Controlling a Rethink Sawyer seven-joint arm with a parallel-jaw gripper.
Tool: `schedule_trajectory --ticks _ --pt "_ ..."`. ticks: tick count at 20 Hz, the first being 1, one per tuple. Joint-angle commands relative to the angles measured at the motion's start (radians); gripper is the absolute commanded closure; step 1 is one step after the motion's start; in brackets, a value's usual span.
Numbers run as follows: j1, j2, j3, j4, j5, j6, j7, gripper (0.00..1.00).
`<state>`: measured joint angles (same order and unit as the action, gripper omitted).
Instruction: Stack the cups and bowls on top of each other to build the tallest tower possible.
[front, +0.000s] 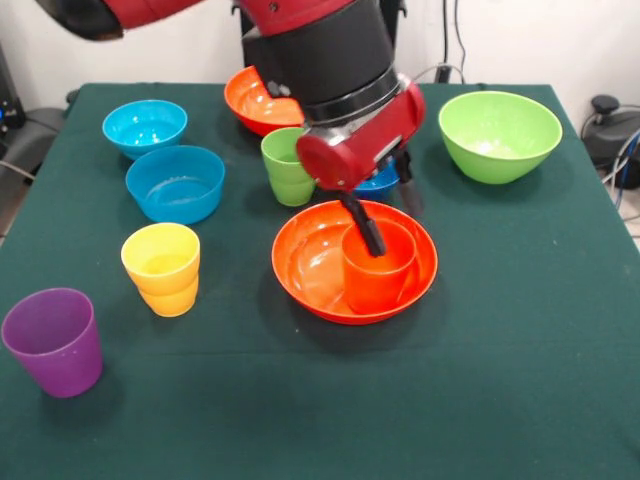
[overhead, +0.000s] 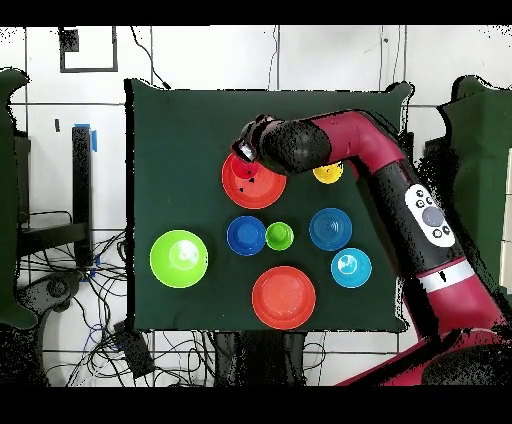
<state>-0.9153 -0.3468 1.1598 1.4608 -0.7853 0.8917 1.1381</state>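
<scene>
Where arm overhangs, dark blue bowl (front: 383, 183) shows only partly.

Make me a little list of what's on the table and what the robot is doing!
gripper: open above the orange cup
orange cup: upright inside the near orange bowl
purple cup: alone, nearest corner
yellow cup: beside the light blue bowls
green cup: behind the near orange bowl
lime bowl: empty
stacked so far: one cup in one bowl

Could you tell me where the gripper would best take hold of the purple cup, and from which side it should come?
Probably by the rim, coming straight down from above. The purple cup stands upright, mouth open, alone near the table's corner, so one finger could drop inside and one outside its wall. The yellow cup, its nearest neighbour, stands apart.
</scene>
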Motion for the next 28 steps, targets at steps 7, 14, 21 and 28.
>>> schedule_trajectory --ticks 7,14,21,28 --pt "0.114 -0.024 -0.065 -0.101 0.035 0.176 -0.347 0.00" --pt "0.123 -0.068 -0.063 -0.044 0.071 0.216 -0.302 0.00" --pt "0.139 -0.081 -0.076 -0.033 0.080 0.248 -0.271 0.00" --pt "0.147 -0.102 -0.078 -0.045 0.080 0.255 -0.271 0.00"
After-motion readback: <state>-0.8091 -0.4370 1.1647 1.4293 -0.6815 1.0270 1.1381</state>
